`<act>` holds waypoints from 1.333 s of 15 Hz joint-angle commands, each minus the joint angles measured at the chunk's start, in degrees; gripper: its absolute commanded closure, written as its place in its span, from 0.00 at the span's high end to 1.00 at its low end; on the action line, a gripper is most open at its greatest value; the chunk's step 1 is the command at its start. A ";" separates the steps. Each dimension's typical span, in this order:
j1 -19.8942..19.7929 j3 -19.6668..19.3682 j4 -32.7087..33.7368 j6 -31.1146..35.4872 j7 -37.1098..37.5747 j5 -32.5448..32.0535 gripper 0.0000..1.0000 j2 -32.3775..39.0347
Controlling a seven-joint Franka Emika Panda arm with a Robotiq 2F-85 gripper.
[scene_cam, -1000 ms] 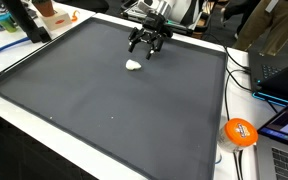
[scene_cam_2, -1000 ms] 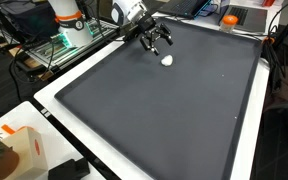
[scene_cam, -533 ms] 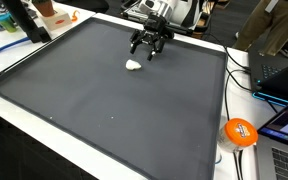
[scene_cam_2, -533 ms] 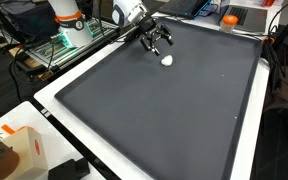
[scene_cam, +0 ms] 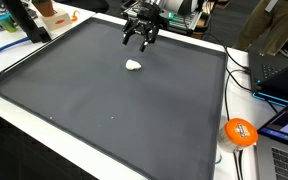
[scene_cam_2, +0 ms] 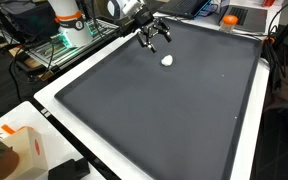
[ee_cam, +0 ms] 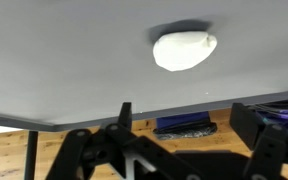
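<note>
- Hovering over the far end of the dark mat (scene_cam: 104,110) is the gripper (scene_cam: 139,38), fingers pointing down, clear of the surface.
- The jaws stand spread as wide as they go, and there is nothing between them; both exterior views show daylight between the fingers.
- The small white lump (scene_cam: 133,65) lies on the mat, near the gripper but apart from it, a little toward the middle of the mat.
- In the wrist view the white lump (ee_cam: 185,49) sits ahead of the dark fingers with bare grey mat all around it, touching nothing else.
- Progress, as I read it: nothing is gripped now and the lump rests free on the mat, so the whole handling of it looks finished.
- Containers: the one box-like thing I can pick out is an orange-and-white carton (scene_cam_2: 19,148) off the near corner of the mat; I cannot tell what is in it.
- An orange round object (scene_cam: 239,131) rests beside the mat, well away from the gripper.
</note>
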 commanded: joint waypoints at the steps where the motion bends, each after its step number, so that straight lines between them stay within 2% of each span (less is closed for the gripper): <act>1: -4.78 2.40 -6.82 -15.26 -8.23 -1.66 1.00 -14.44; 2: -6.34 4.29 -2.05 -19.52 -13.15 1.17 1.00 -12.77; 4: -6.10 4.06 -2.11 -28.83 -21.29 5.63 1.00 -17.82; 5: -4.66 1.99 -2.91 -33.38 -26.07 8.43 1.00 -20.89; 7: 0.74 -8.10 -2.17 -41.23 -35.04 10.53 1.00 -23.11; 10: 0.12 -12.97 0.61 -48.06 -47.17 10.90 1.00 -20.86; 11: 0.25 -14.67 0.78 -50.55 -46.86 6.86 1.00 -20.78; 12: -6.54 -9.84 0.54 -53.97 -41.22 -2.48 1.00 -22.13; 13: -7.23 -9.83 1.36 -58.85 -40.20 -6.12 1.00 -24.43; 14: -3.12 -14.09 2.45 -63.51 -39.40 -8.23 1.00 -26.54; 15: -4.17 -13.45 3.62 -67.82 -35.79 -12.66 1.00 -28.37; 16: -8.49 -9.44 4.94 -71.37 -31.38 -17.75 1.00 -29.99; 20: -9.32 -5.63 13.06 -86.55 -19.21 -26.81 1.00 -37.20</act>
